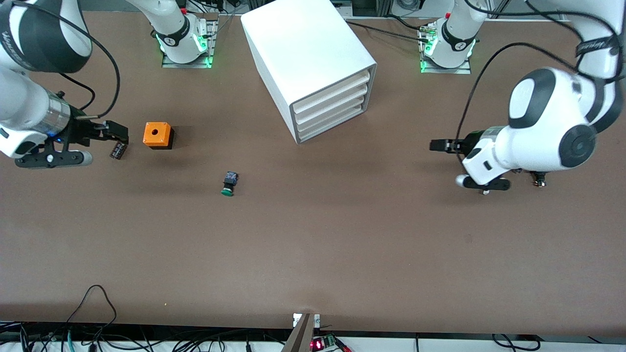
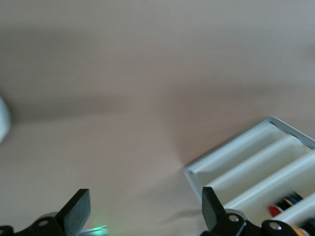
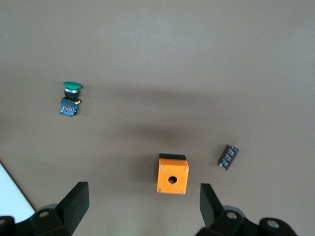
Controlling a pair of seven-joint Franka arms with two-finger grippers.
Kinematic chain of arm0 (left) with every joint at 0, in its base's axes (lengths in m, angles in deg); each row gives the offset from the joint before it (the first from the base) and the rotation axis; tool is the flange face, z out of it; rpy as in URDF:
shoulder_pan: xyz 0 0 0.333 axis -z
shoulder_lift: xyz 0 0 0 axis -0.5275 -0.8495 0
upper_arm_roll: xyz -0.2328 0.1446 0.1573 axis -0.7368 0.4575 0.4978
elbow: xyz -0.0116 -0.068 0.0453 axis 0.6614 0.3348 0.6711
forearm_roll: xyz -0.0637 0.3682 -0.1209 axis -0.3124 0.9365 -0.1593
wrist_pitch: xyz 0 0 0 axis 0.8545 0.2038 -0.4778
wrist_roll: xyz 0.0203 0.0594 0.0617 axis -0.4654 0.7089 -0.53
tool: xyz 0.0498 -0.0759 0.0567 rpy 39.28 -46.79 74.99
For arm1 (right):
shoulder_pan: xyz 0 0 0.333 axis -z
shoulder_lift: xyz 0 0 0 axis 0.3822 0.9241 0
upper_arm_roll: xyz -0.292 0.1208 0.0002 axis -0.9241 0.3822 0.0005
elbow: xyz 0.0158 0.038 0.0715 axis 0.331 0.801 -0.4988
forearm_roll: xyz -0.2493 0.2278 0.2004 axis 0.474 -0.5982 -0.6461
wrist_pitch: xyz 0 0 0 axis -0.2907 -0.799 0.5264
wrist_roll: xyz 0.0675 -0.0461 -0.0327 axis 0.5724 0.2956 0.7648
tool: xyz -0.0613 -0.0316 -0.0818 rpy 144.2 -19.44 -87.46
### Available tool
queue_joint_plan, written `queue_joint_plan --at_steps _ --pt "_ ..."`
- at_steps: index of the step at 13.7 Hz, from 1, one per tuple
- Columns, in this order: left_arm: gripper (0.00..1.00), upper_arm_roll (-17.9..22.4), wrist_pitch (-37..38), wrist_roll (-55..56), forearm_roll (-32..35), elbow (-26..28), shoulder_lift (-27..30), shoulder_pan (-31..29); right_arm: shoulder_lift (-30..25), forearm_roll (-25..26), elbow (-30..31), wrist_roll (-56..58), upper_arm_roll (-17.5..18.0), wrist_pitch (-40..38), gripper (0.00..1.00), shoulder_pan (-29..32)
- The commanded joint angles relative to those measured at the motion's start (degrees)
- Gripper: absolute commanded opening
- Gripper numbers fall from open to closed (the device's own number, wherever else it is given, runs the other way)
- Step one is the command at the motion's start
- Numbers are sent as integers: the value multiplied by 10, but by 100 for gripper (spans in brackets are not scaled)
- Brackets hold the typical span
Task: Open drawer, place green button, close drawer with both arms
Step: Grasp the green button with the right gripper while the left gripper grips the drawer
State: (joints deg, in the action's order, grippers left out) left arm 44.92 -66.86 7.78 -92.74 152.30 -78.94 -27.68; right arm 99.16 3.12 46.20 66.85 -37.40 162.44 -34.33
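One cabinet (image 1: 313, 63) with four drawer fronts; one button (image 1: 229, 184); one orange cube (image 1: 157, 135); one black block (image 1: 118, 150).

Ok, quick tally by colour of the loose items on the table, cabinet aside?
Green-capped: 1, the button
Orange: 1, the cube with a hole
Black: 1, the flat block
Total: 3

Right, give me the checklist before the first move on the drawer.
1. Drawer shut, lowest of four fronts: ok, ready to pull.
2. Button free on the table, on its side: ok.
3. Left hand open, empty, over bare table at its own end: ok.
4. Right hand open, empty, over the small black block: ok.
5. Orange cube apart from the button: ok.
6. Drawer's inside free: cannot tell.
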Motion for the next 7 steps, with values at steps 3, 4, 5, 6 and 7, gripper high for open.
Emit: queue_joint_plan --at_steps 3,4,5,6,7 --pt "100 -5 -129 -142 -153 136 -19 19 60 -8 -16 8 -3 31 100 -42" --pt "100 -20 -139 -182 -172 151 -32 23 71 -8 -16 6 -3 33 100 -51" --pt "100 -35 -168 -204 -208 180 -34 25 79 -9 -16 0 -3 45 100 -56" --pt "100 -48 -195 -222 -245 207 -34 26 91 -18 -15 -3 -3 61 100 -60" --pt "100 -63 -209 -261 -274 223 -36 27 108 -43 -16 -7 -3 74 100 -62"
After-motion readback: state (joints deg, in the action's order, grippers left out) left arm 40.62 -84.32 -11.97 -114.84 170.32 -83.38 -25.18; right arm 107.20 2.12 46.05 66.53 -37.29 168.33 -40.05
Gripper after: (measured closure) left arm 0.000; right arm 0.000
